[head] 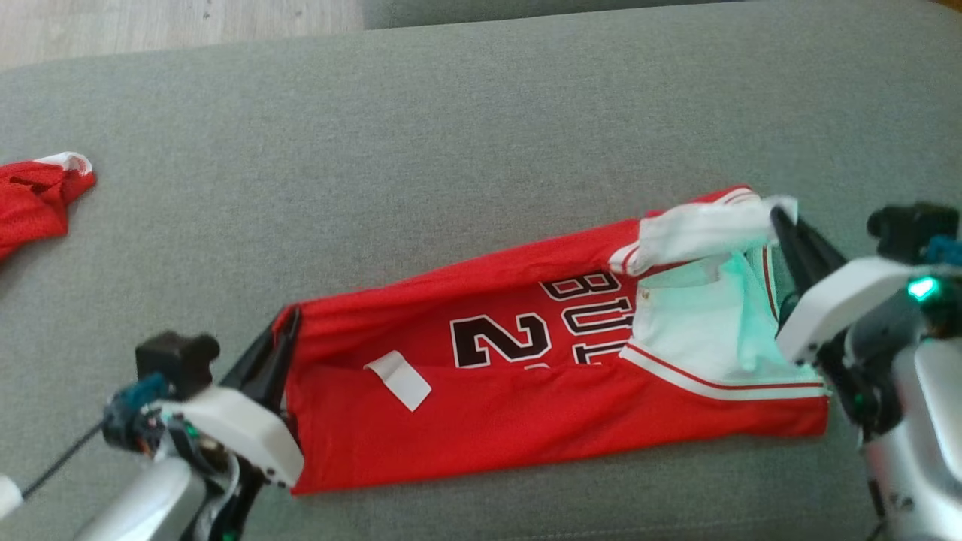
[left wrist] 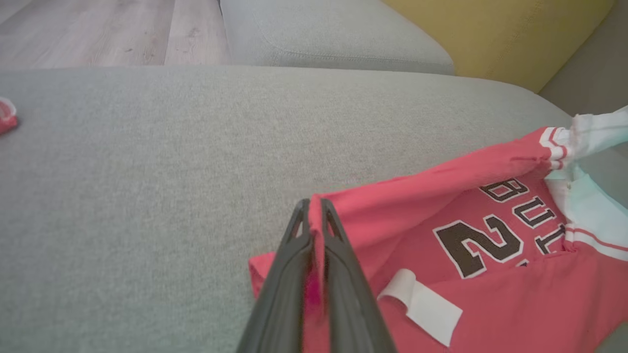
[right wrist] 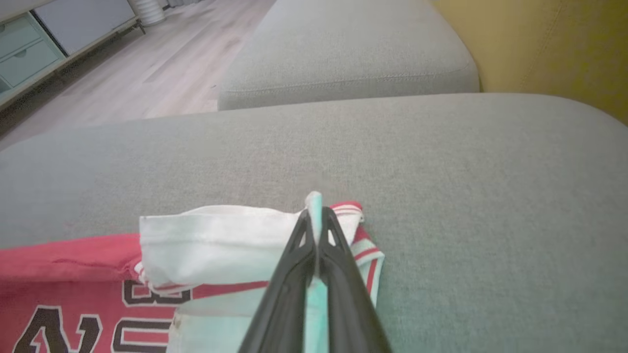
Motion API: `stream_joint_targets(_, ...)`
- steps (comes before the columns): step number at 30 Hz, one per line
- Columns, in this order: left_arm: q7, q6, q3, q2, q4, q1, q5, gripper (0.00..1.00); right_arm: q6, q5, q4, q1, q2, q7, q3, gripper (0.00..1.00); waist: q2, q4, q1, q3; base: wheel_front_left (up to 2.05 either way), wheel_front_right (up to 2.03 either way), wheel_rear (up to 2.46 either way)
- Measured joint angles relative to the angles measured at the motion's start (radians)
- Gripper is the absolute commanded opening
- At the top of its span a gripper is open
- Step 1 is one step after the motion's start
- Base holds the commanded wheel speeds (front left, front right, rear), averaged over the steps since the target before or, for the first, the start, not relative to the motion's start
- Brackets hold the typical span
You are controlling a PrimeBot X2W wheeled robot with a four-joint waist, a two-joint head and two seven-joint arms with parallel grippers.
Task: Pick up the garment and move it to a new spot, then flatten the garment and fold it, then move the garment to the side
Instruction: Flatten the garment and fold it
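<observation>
The garment (head: 526, 391) is a red jersey with white sleeves and black lettering, stretched across a grey cushion, its near long edge folded over. My left gripper (head: 289, 319) is shut on the garment's red hem corner at the left; the left wrist view has red cloth (left wrist: 441, 206) pinched between its fingers (left wrist: 294, 255). My right gripper (head: 778, 214) is shut on the white sleeve end at the right, and in the right wrist view white fabric (right wrist: 211, 245) sits between its fingers (right wrist: 299, 255). A white label (head: 398, 379) lies on the red front.
A second red garment (head: 34, 203) lies at the cushion's left edge. The grey cushion (head: 451, 135) stretches wide behind the jersey. Another grey cushion (right wrist: 343, 54) and a yellow one (right wrist: 549, 49) stand beyond it, with wooden floor (left wrist: 98, 29) to the far left.
</observation>
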Motion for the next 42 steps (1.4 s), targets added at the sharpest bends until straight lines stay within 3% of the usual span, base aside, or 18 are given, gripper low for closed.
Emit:
stream_joint_targets(9, -0.109, 0.013, 0.002, -0.030, 0.033, 0.105, -0.017, 0.00, 0.000, -0.066, -0.060, 0.133, 0.072, 0.004, -0.059, 0.00, 0.0000, -0.010, 0.0000, -0.039, 0.00, 0.00, 0.00)
stream_joint_targets(11, -0.118, 0.014, 0.002, -0.032, 0.033, 0.117, -0.018, 0.00, 0.000, -0.071, -0.060, 0.148, 0.078, 0.004, -0.062, 0.06, 0.0000, -0.010, 0.0000, -0.045, 0.00, 0.00, 0.00)
stream_joint_targets(13, -0.133, 0.022, 0.002, -0.040, 0.036, 0.142, -0.020, 0.00, 0.000, -0.079, -0.063, 0.181, 0.092, 0.002, -0.066, 0.26, 0.0000, -0.009, -0.0001, -0.058, 0.00, 0.00, 0.00)
stream_joint_targets(14, -0.142, 0.022, 0.001, -0.044, 0.039, 0.153, -0.024, 0.23, 0.000, -0.085, -0.063, 0.198, 0.095, -0.001, -0.067, 0.43, 0.0000, -0.009, 0.0000, -0.065, 0.00, 0.00, 0.00)
stream_joint_targets(15, -0.151, 0.022, -0.001, -0.049, 0.044, 0.164, -0.024, 0.45, 0.000, -0.088, -0.063, 0.214, 0.098, -0.001, -0.070, 0.76, 0.0000, -0.008, 0.0000, -0.073, 0.00, 0.00, 0.00)
stream_joint_targets(16, -0.160, 0.022, -0.002, -0.053, 0.050, 0.174, -0.024, 0.99, 0.000, -0.093, -0.063, 0.229, 0.103, -0.008, -0.077, 1.00, 0.0000, -0.008, 0.0000, -0.080, 0.00, 0.00, 0.00)
stream_joint_targets(25, -0.247, 0.042, 0.000, -0.088, 0.051, 0.286, -0.028, 1.00, 0.000, -0.140, -0.092, 0.362, 0.150, -0.052, -0.172, 1.00, 0.0000, 0.000, -0.0001, -0.149, 0.00, 0.00, 0.00)
stream_joint_targets(35, -0.270, 0.144, 0.040, -0.082, 0.002, 0.315, 0.004, 1.00, 0.000, -0.183, -0.128, 0.374, 0.160, -0.032, -0.220, 1.00, 0.0000, 0.044, 0.0000, -0.170, 0.00, 0.00, 0.00)
stream_joint_targets(42, -0.270, 0.179, 0.053, -0.083, -0.030, 0.313, 0.020, 1.00, 0.000, -0.207, 0.016, 0.262, 0.117, 0.055, -0.214, 1.00, 0.0000, 0.095, 0.0001, -0.150, 0.00, 0.00, 0.00)
